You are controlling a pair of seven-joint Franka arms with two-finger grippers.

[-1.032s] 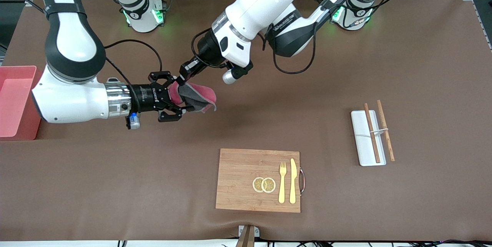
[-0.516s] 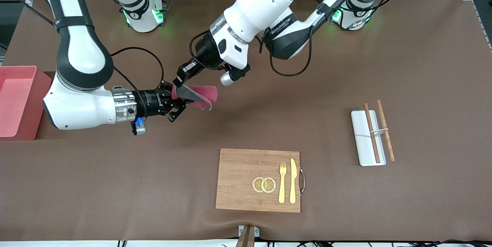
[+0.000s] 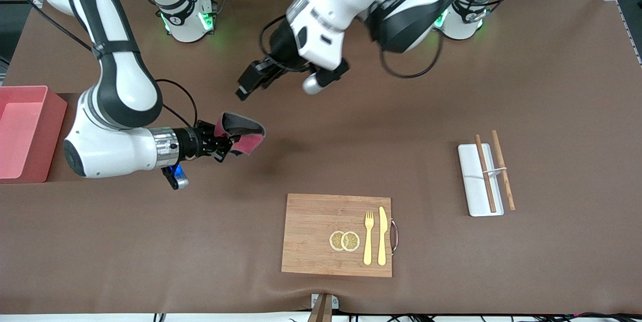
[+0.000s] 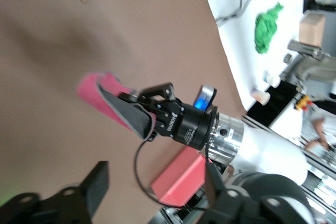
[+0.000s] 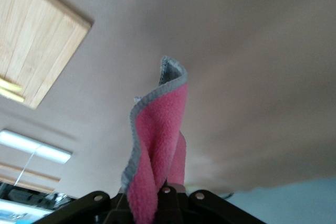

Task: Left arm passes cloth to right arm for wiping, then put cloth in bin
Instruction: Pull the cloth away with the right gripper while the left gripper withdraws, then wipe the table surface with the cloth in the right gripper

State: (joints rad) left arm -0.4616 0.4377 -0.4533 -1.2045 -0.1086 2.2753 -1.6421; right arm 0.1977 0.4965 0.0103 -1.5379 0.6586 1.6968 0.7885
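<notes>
The cloth (image 3: 242,135), pink-red with a dark grey face, hangs folded from my right gripper (image 3: 224,141), which is shut on one end of it above the bare table mat. In the right wrist view the cloth (image 5: 157,140) stands out of the shut jaws (image 5: 163,199). My left gripper (image 3: 247,83) is open and empty, up in the air and apart from the cloth. The left wrist view shows its own spread fingers (image 4: 97,182), the cloth (image 4: 113,106) and the right gripper (image 4: 152,121). The pink bin (image 3: 50,136) stands at the right arm's end of the table and also shows in the left wrist view (image 4: 181,182).
A wooden cutting board (image 3: 311,234) with two lemon slices (image 3: 344,240), a fork and a knife lies nearer the front camera; it shows in the right wrist view (image 5: 37,40). A white tray (image 3: 471,181) with chopsticks lies toward the left arm's end.
The right gripper closed on the cloth. The left gripper let go of it and pulled up and back toward its base. The right gripper lowered slightly with the cloth.
</notes>
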